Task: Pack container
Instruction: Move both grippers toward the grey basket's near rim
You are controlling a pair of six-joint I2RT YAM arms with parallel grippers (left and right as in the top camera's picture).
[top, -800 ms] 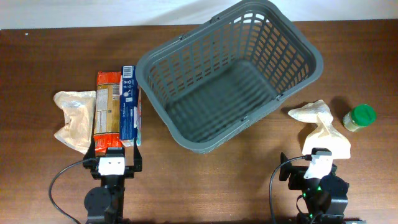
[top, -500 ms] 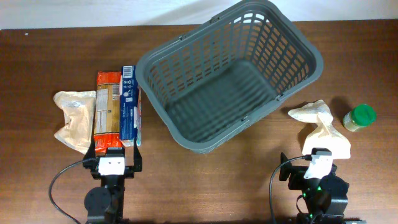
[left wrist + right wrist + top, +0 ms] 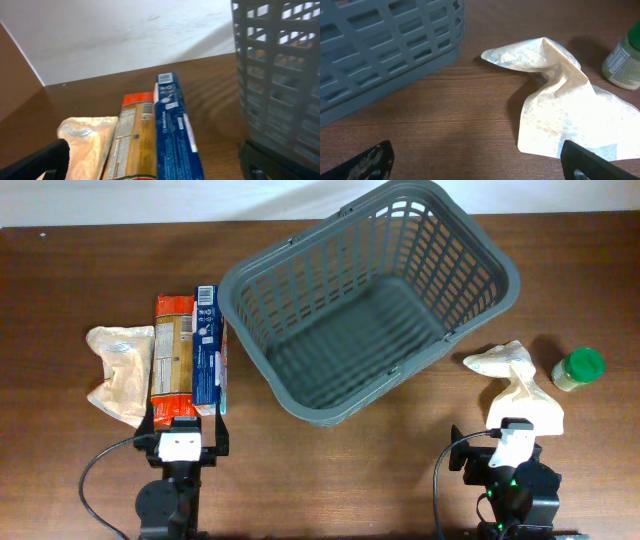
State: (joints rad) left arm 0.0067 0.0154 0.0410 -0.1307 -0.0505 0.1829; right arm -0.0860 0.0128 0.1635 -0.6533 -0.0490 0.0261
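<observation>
The dark grey slotted container [image 3: 300, 395] stands empty at the table's middle back; its wall also shows in the left wrist view [image 3: 280, 75] and the right wrist view [image 3: 380, 45]. My left gripper [image 3: 181, 423] is open and empty at the near end of an orange pasta packet [image 3: 171, 355] and a blue box [image 3: 207, 345]. My right gripper [image 3: 512, 430] is open and empty at the near edge of a crumpled white bag [image 3: 515, 380]. In the wrist views the packet [image 3: 132, 137], box [image 3: 172, 130] and white bag [image 3: 565, 110] lie just ahead of the fingers.
A tan bag [image 3: 118, 370] lies left of the pasta packet, also in the left wrist view [image 3: 85, 140]. A green-lidded jar [image 3: 578, 368] stands right of the white bag, also in the right wrist view [image 3: 625, 55]. A white wall runs behind the table.
</observation>
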